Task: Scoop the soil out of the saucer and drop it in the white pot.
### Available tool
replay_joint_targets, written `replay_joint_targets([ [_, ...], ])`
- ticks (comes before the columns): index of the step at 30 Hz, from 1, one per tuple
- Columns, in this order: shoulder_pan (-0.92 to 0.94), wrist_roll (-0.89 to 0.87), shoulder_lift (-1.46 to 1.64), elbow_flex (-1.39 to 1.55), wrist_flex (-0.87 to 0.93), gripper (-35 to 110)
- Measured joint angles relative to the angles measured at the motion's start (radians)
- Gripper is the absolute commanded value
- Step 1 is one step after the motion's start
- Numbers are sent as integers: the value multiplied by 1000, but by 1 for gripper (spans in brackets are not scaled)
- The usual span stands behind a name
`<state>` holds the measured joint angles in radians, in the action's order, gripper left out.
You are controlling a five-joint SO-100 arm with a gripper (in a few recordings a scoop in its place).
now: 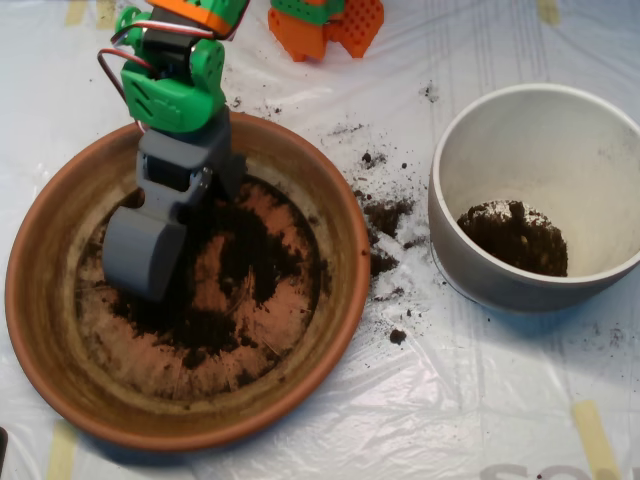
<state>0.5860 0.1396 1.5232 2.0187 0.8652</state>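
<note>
Scoop (145, 262) sat at nine o'clock in saucer (340, 250) on soil (235, 255), open-or-shut state unclear; white pot (470, 260) at three o'clock.

A hobby workbench: taped plastic sheeting (480, 400) (soil-strewn) and 3D-printed robot parts (325, 25).

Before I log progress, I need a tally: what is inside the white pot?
The white pot holds a small mound of dark soil on its floor, with bare off-white wall around it. The pot's near wall hides the floor's lower edge.

The scoop (143, 262) hides soil (240, 260) beneath it; its mouth faces down, unseen.
</note>
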Motion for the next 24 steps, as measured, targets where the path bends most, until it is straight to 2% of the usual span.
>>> replay_joint_targets([
  [24,11,81,-249,-325,238,46],
])
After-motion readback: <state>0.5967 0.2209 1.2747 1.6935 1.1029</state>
